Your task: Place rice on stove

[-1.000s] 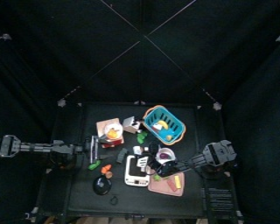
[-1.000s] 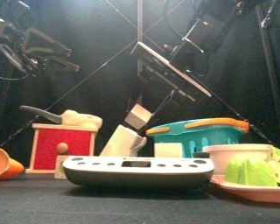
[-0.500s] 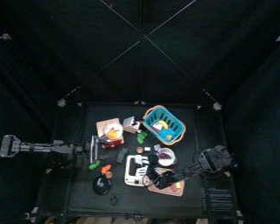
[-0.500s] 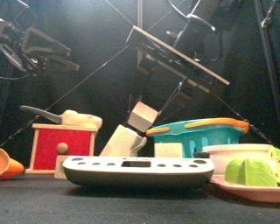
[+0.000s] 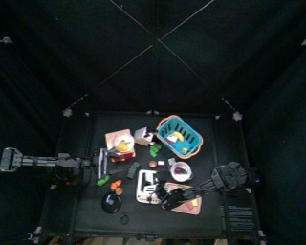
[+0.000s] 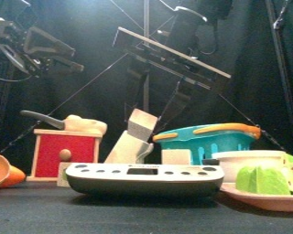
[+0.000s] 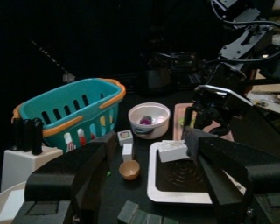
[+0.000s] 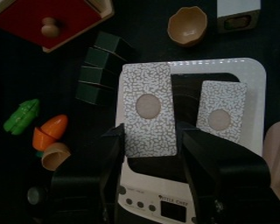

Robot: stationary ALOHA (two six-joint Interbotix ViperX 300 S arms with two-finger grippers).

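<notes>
Teal basket (image 7: 66, 109), wooden bowl (image 8: 189, 25) beside stove (image 8: 189, 131)

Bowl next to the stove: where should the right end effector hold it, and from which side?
Probably the rim of the bowl, from above, one jaw inside and one outside. It stands upright with an open top, and its round wall looks wide for a side grip. The right end effector holds a white speckled block over the stove.
</notes>
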